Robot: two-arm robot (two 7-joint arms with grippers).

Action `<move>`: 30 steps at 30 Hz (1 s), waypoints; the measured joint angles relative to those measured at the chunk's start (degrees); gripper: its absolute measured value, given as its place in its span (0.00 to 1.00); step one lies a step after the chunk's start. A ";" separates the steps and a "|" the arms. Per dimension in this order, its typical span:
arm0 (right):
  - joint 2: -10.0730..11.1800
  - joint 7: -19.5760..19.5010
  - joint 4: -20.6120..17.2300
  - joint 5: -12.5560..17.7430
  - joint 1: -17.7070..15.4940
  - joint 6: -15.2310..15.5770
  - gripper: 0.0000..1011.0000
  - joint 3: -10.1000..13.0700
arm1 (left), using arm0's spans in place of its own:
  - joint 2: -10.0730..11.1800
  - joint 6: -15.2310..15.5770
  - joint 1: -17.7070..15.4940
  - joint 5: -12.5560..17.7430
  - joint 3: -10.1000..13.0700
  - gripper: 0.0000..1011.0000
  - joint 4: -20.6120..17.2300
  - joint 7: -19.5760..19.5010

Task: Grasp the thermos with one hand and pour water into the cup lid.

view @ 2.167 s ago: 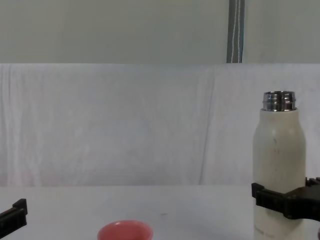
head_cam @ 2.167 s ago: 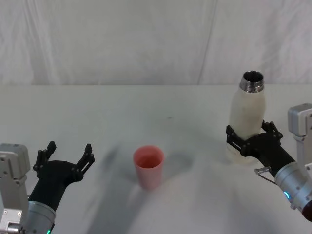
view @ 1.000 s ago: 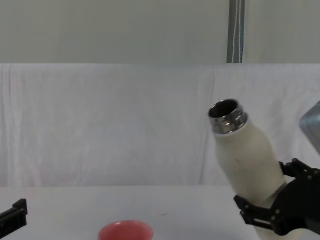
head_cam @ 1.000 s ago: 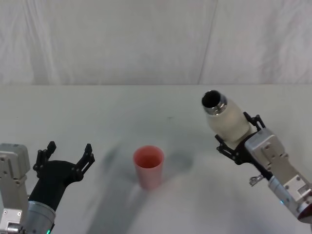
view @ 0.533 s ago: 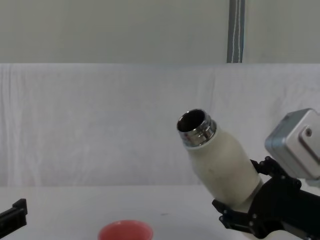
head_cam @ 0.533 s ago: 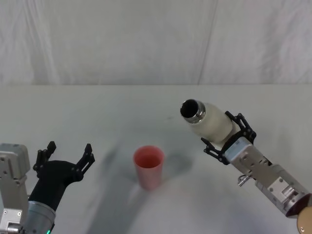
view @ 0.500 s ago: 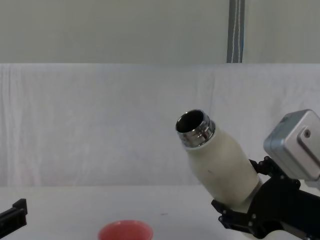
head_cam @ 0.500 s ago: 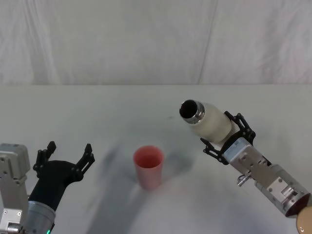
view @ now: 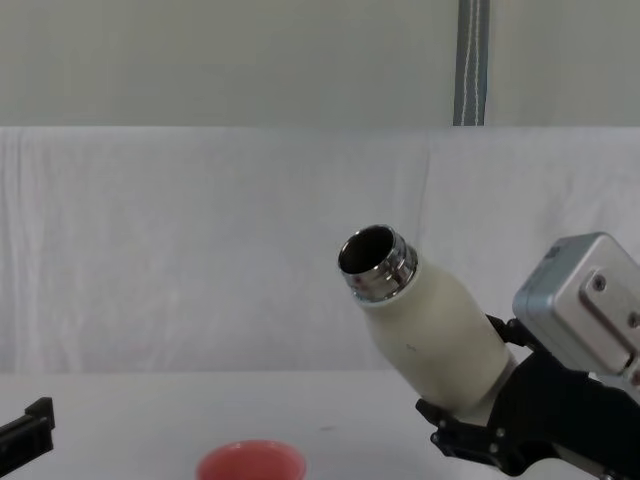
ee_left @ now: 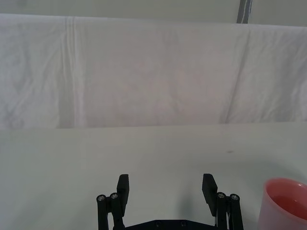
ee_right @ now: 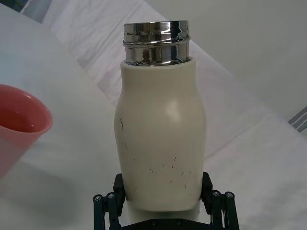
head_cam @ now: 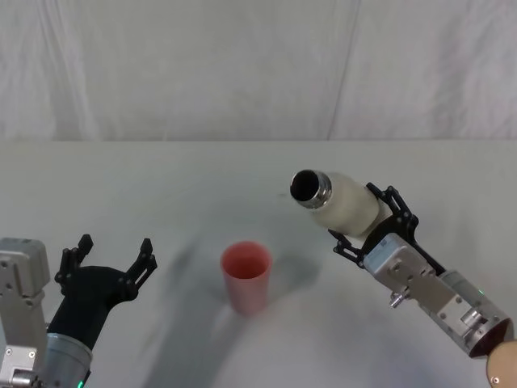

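The thermos (head_cam: 343, 204) is held clear of the table (head_cam: 161, 186) by the right gripper (head_cam: 367, 230), whose fingers are clamped around its lower body. It is tilted, steel neck directed toward the cup lid (head_cam: 246, 276), which stands upright on the table between the arms. The left gripper (head_cam: 109, 263) is seen low at the left, fingers apart.

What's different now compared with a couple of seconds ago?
The right pincer, already clamped on the thermos, has carried it leftward toward the pink cup lid, and tipped it from upright to steeply slanted, its steel mouth aimed toward the cup. No water is visibly pouring yet. The cup lid and the open left pincer haven't moved.
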 joint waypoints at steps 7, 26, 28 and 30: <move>0.27 -1.19 0.38 -1.92 0.34 -0.69 0.94 -0.51 | 0.00 0.00 0.00 0.00 0.00 0.99 0.00 0.00; 2.04 -5.30 2.05 -9.11 1.77 -3.82 0.94 -2.94 | 0.00 0.00 0.00 0.00 0.00 0.99 0.00 0.00; 2.25 -5.86 2.32 -9.99 2.01 -3.99 0.94 -3.23 | 0.00 0.00 0.00 0.00 0.00 0.99 0.00 0.00; 2.42 -6.41 2.55 -10.80 2.23 -4.05 0.94 -3.45 | 0.00 0.00 0.00 0.00 0.00 0.99 0.00 0.00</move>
